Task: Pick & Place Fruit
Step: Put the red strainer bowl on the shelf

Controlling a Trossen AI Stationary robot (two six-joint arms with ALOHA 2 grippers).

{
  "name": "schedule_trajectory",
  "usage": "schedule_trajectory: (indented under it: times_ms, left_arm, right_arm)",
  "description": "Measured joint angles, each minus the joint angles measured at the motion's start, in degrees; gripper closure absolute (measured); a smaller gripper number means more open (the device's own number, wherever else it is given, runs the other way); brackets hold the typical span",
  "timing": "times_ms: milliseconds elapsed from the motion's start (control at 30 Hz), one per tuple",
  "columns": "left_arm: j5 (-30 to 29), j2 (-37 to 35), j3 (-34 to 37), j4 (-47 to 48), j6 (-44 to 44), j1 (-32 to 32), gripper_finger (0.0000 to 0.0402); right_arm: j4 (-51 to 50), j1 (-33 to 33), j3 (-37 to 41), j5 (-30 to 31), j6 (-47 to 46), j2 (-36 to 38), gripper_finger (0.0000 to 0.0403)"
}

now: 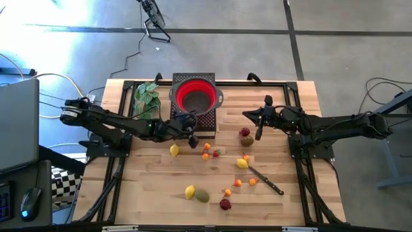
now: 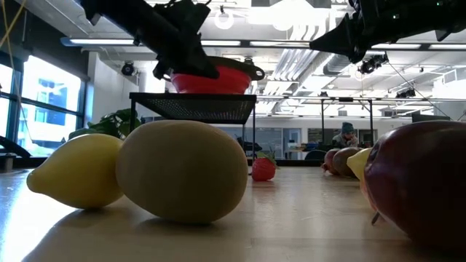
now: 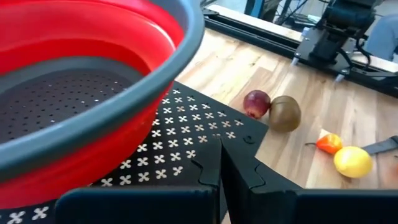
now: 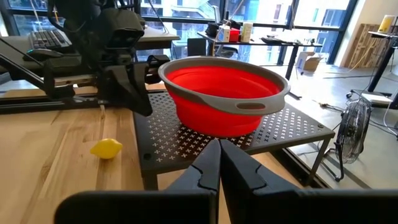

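Note:
Small fruits lie scattered on the wooden table: a lemon (image 1: 174, 150), tiny orange ones (image 1: 206, 147), a dark red one (image 1: 245, 132) touching a brown kiwi (image 1: 246, 140), another lemon (image 1: 242, 163), and near the front a lemon (image 1: 190, 191) beside an olive-green one (image 1: 202, 195). A red colander (image 1: 196, 96) sits on a black perforated stand (image 1: 207, 121). My left gripper (image 3: 219, 155) is shut with nothing in it, above the stand's near edge, close to the colander's wall (image 3: 93, 143). My right gripper (image 4: 219, 152) is shut too, in the air to the right of the stand.
A black-handled knife (image 1: 265, 180) lies among the fruit on the right. A green leafy plant (image 1: 147, 98) stands left of the colander. Black rails (image 1: 293, 96) frame the table's sides and back. Bare wood shows at the near left.

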State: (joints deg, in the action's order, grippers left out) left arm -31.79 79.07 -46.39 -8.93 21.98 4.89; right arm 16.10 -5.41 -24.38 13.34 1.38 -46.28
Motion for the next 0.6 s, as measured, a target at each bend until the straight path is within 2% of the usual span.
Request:
schedule_trajectory:
  times_ms: [600]
  left_arm:
    - [-1.9,0.0,0.0,-0.5,0.6,0.0,0.0401]
  right_arm:
    - [0.0,0.0,0.0,0.0,-0.2,0.0,0.0401]
